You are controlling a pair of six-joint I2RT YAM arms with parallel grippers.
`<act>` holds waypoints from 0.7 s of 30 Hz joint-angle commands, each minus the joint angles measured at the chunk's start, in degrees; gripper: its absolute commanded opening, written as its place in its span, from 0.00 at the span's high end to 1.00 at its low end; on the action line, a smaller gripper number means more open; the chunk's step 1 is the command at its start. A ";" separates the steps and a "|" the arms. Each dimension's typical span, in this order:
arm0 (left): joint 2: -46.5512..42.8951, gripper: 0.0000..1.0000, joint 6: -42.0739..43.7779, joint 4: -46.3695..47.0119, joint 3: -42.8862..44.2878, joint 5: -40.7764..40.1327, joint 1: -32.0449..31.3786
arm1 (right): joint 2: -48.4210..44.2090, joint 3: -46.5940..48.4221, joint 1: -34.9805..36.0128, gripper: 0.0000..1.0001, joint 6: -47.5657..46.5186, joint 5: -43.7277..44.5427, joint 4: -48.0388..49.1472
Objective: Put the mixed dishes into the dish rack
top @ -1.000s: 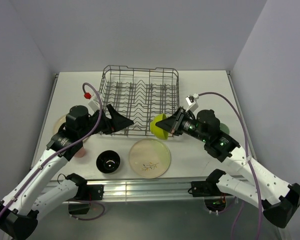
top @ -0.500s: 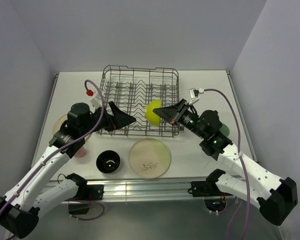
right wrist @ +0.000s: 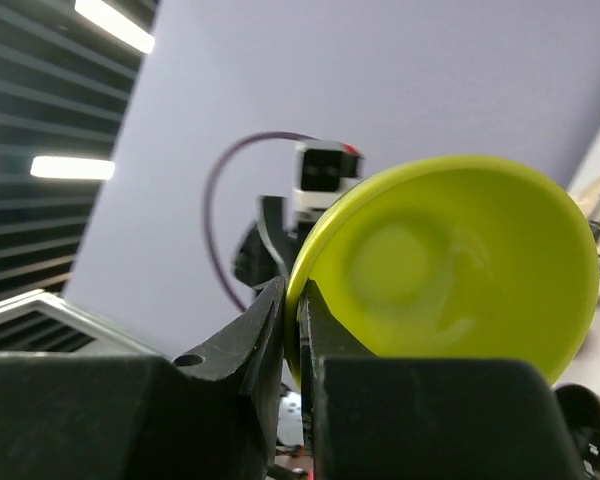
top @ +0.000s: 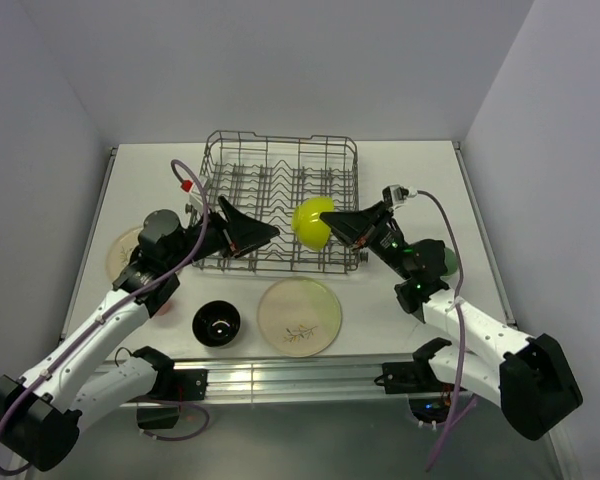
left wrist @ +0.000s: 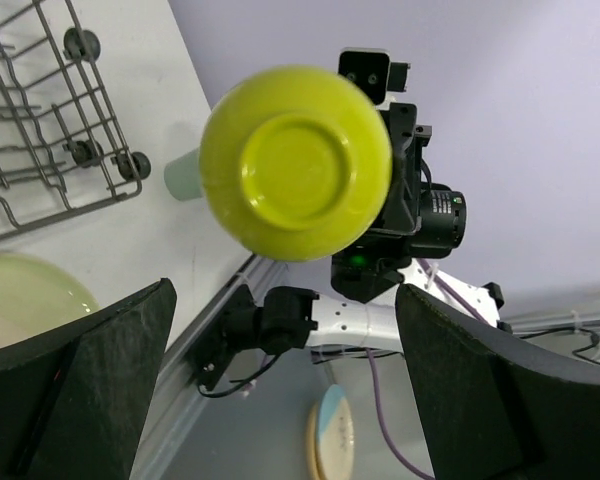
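Raised a little in the last second above the tined grey wire dish rack (top: 280, 190), one glossy round lime-green bowl (top: 311, 222) hangs rim-clamped in the right hand (top: 332, 222); left hand (top: 255, 235) stands wide, empty.

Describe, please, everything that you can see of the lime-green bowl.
The lime-green bowl is round, glossy and plain, with a raised ring foot. It is off the table, tipped on its side, foot towards the left arm, hollow towards the right. The right claw pinches its rim, one finger inside, one outside. It hangs over the near right part of the dish rack; whether it touches the wires cannot be told.
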 commanded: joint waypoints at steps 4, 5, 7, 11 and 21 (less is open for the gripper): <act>-2.50 0.02 -1.92 0.24 0.55 -1.68 -0.23 | 0.16 3.56 -0.66 1.00 0.37 -4.81 1.70; -2.85 0.02 -0.70 -1.86 1.35 -3.43 -0.23 | -1.49 5.83 -0.57 1.00 -2.09 -4.99 -2.96; -3.20 0.02 2.38 -8.28 3.63 -5.29 -0.23 | -3.70 7.34 -0.57 1.00 -8.95 -3.86 -14.28; -4.34 0.04 5.55 -14.18 5.22 -8.81 -0.23 | -8.53 9.72 -0.65 1.00 -16.51 -2.00 -24.70; -4.69 0.05 -6.71 4.76 -4.78 -3.36 -1.19 | -9.78 -0.55 -0.92 1.00 -2.15 1.07 -0.88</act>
